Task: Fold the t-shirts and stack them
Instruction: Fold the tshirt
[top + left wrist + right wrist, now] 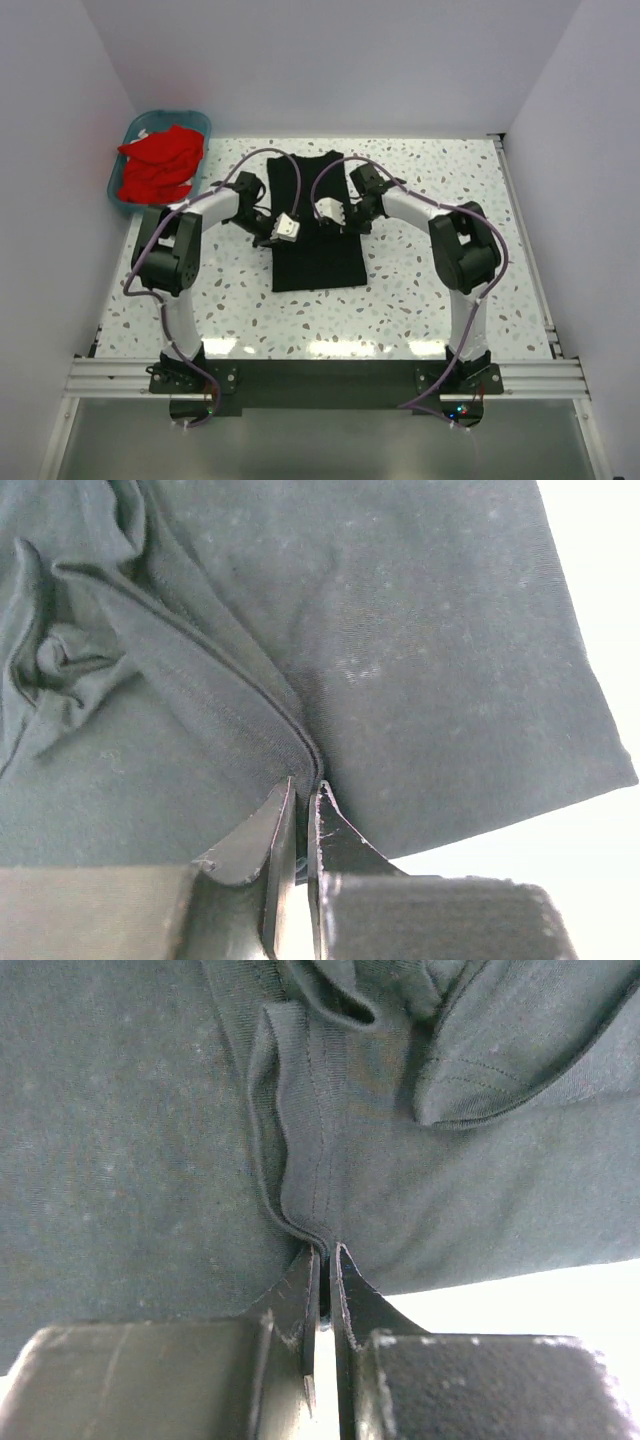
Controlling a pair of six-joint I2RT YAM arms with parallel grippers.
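A large, plain black t-shirt of soft cloth lies in the middle of the pale speckled tabletop. It is laid out as a long narrow rectangle running away from the arm bases, with its near edge straight and flat. Both arms reach inward over it and meet it about halfway along its length.

The left hand sits at the shirt's left edge. In the left wrist view this left hand has its two dark fingers nearly together, pinching a raised, stitched fold of the black t-shirt between the tips. The cloth is bunched and creased to the left of that fold and smooth to the right, where its edge gives way to the bright tabletop.

The right hand sits at the shirt's right edge, opposite the left one. From its wrist camera, the right hand is likewise narrowed to a slit and grips a folded ridge of the black t-shirt. There are rumpled layers and a hemmed flap beyond the ridge, and the tabletop shows at the lower right.

Well apart, at the far left corner of the tabletop, bright red t-shirts are heaped loosely in a teal plastic basket, spilling above its rim.
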